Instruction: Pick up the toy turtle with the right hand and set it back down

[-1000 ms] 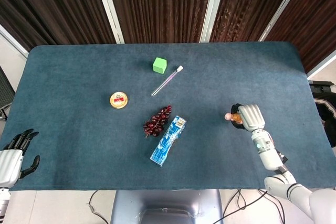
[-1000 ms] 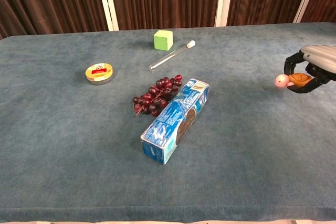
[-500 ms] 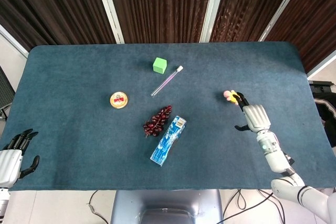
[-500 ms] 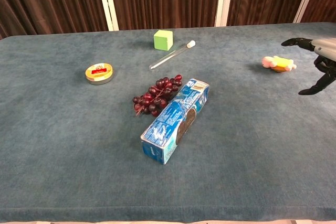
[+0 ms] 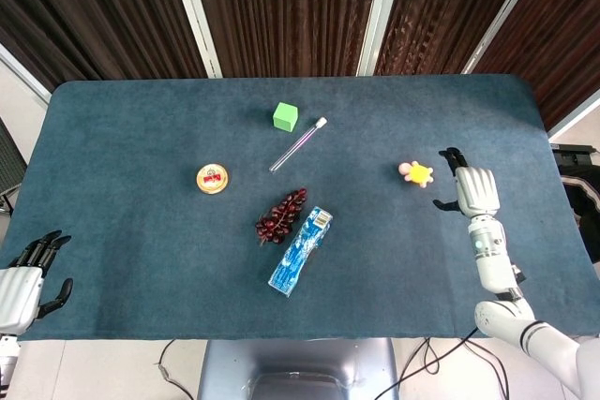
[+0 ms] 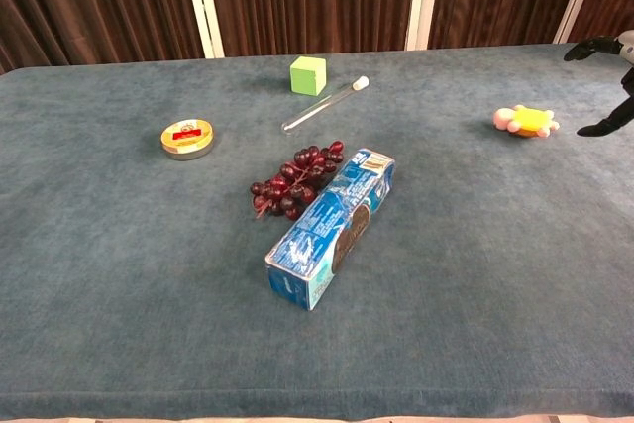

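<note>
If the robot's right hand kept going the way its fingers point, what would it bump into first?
Probably nothing: the right hand points toward the table's far edge, and the toy turtle lies off to its side.

Dark brown curtains point(image 5: 281, 11) hanging behind, split by white posts point(image 5: 192, 11). Blue cloth covering table point(image 5: 122, 138). Cables point(image 5: 173, 362) trailing on pale floor point(image 5: 112, 367).

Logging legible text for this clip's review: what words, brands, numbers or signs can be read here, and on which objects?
Nothing can be read in either view.
Blue box: white print and a dark round mark on its side, too blurred to read.
Round tin: red label on a yellow lid, too small to read.
Green cube, test tube, toy turtle: no markings visible.
</note>
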You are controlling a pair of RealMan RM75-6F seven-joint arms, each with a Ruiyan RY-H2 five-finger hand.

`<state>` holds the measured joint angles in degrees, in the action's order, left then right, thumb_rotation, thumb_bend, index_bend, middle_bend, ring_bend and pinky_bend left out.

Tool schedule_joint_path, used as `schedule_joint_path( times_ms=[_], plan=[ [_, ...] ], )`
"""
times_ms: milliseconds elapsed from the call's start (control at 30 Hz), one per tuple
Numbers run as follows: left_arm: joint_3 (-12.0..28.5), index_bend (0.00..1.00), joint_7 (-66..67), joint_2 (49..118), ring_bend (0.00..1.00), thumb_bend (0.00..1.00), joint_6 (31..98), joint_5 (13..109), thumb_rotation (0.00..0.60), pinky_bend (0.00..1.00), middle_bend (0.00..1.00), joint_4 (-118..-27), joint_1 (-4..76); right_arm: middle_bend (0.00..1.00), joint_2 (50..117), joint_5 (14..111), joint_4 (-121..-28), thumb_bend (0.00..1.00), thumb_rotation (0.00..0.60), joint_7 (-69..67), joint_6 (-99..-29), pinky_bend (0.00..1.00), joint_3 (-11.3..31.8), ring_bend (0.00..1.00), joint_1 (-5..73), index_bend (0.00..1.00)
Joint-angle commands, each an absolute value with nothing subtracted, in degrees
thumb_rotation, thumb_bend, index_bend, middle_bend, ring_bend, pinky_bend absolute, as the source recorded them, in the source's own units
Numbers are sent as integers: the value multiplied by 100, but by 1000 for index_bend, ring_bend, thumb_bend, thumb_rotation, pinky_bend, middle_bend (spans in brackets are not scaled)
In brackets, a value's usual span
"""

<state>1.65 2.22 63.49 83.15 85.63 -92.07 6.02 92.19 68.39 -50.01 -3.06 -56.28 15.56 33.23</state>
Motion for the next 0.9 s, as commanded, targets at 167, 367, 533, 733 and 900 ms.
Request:
schedule_joint_path(
  times_ms=[167,367,533,733,900],
  plan=[
    [160,172,268,6350,152,410,8258,8546,600,395,100,-9216,630,340,9703,6473,-4028,58,600,-268,-4881,907,1838,992,3869,449],
    [173,172,279,6346,152,410,8207,8497,600,395,100,-9238,652,362,10073,6388,-3413,58,600,-399,-4527,913,1897,1000,4126,477],
    [169,172,239,6338,152,410,8193,8494,600,395,101,-9235,656,365,10298,6477,-3084,58,600,-598,-4399,914,1861,1000,4259,481],
    [169,172,168,6314,155,410,8190,8495,600,396,101,-9219,658,371,10545,6599,-2744,58,600,-806,-4317,914,1811,1000,4392,487],
    [165,172,104,6295,155,410,8196,8502,600,396,100,-9213,653,392,10737,6681,-2437,59,600,-898,-4306,916,1769,1000,4454,500]
  ],
)
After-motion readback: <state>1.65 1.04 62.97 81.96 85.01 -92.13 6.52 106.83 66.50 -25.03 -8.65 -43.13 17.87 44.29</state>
